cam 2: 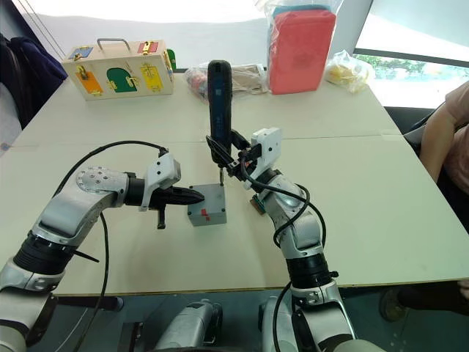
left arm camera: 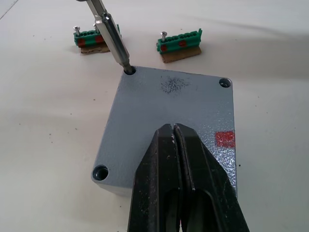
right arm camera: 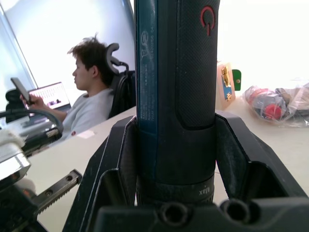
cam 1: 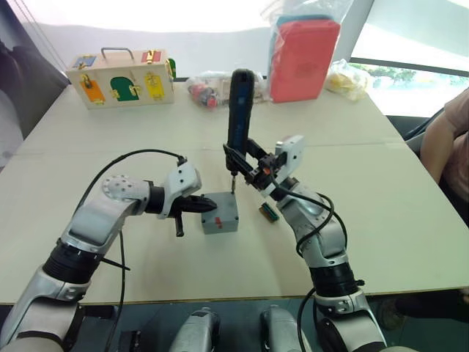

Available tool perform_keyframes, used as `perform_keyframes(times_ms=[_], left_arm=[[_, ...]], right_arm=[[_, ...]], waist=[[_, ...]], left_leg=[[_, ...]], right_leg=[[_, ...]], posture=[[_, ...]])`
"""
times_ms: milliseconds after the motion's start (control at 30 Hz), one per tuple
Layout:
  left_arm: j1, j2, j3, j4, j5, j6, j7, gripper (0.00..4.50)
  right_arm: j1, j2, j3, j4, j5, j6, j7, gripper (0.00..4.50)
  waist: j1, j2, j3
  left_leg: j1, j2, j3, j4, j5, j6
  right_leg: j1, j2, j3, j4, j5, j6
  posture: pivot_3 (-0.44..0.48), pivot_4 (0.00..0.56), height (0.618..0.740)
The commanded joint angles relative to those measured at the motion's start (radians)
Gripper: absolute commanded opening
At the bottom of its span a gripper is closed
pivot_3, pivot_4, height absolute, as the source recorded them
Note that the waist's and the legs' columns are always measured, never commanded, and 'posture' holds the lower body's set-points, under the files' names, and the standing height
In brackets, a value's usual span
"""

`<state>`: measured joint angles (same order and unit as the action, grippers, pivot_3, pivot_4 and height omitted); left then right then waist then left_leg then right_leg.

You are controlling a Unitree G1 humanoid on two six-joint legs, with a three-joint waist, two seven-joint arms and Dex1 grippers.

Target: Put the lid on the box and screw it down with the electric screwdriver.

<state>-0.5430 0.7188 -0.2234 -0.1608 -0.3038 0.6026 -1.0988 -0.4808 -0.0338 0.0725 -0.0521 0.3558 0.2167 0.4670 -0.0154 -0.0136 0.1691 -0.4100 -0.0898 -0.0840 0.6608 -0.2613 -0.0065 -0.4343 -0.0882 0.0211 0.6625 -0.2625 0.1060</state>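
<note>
Left gripper (cam 1: 207, 206), fingers (left arm camera: 164, 164) pressed together with nothing between them, tips resting flat on the lid (left arm camera: 164, 104). Left arm reaching in from 8 o'clock, forearm level above the table (cam 1: 381, 213), elbow bent outward. Lid seated on the box (cam 1: 220, 214) at table centre, red mark at its near right edge, open screw holes visible at two corners in the left wrist view. Electric screwdriver (cam 1: 239, 110) held upright at 12 o'clock from the box, metal bit (left arm camera: 112, 36) lowered into the lid's far-right corner hole. Right gripper (cam 1: 248, 165) clamped around the lower body of the screwdriver, one finger on each side, red power symbol facing the right wrist camera. Right arm rising from 5 o'clock, forearm angled up and inward toward the box. Two green terminal blocks (left arm camera: 179, 43) just to the right of the box. Wooden case with coloured doors (cam 1: 121, 79) at 10 o'clock, far edge. Clear bag holding a red item (cam 1: 303, 55) at 1 o'clock. Person seated (right arm camera: 89, 96) beyond the table in the right wrist view.
</note>
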Motion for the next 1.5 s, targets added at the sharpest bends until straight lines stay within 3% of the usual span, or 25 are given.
perform_keyframes(times_ms=[33, 500, 733, 967, 1500], left_arm=[[0.013, 0.005, -0.020, -0.012, 0.014, 0.005, -0.003, 0.00], [0.055, 0.016, -0.032, -0.027, 0.028, 0.009, -0.008, 0.00], [0.052, 0.015, -0.034, -0.006, 0.039, 0.000, -0.011, 0.00], [0.057, 0.005, -0.037, 0.005, 0.042, -0.009, -0.006, 0.00], [0.111, -0.006, -0.031, -0.045, 0.030, 0.009, 0.033, 0.00]], right_arm=[[-0.030, -0.010, -0.014, -0.003, -0.002, -0.026, 0.010, 1.90], [0.120, -0.078, 0.114, -0.045, -0.050, 0.018, 0.095, 1.90], [0.131, -0.087, 0.129, 0.007, -0.081, 0.065, 0.059, 1.90], [0.125, -0.040, 0.091, 0.017, -0.025, 0.113, 0.033, 1.90], [0.141, -0.079, 0.103, -0.012, -0.047, 0.106, 0.055, 1.90]], waist=[[0.000, 0.000, 0.000], [-0.002, 0.002, -0.008], [-0.002, 0.004, -0.015], [-0.001, 0.004, -0.021], [0.000, 0.005, -0.032]], left_leg=[[0.000, 0.000, 0.000, 0.000, 0.000, 0.000], [0.006, 0.000, 0.000, -0.002, -0.004, 0.006], [0.036, 0.002, 0.000, -0.018, -0.005, 0.008], [0.037, 0.002, 0.000, -0.018, -0.005, 0.008], [0.037, 0.002, 0.000, -0.021, -0.006, 0.008]], right_leg=[[0.000, 0.000, 0.000, 0.000, 0.000, 0.000], [0.007, 0.000, 0.000, -0.004, 0.000, 0.000], [0.031, 0.001, 0.001, -0.016, -0.002, 0.000], [0.031, 0.001, 0.001, -0.016, -0.003, 0.000], [0.031, 0.001, 0.002, -0.017, -0.003, 0.000]], posture=[[0.000, 0.150, 0.740], [0.000, 0.150, 0.740], [0.000, 0.150, 0.740], [0.000, 0.150, 0.740], [0.000, 0.150, 0.740]])
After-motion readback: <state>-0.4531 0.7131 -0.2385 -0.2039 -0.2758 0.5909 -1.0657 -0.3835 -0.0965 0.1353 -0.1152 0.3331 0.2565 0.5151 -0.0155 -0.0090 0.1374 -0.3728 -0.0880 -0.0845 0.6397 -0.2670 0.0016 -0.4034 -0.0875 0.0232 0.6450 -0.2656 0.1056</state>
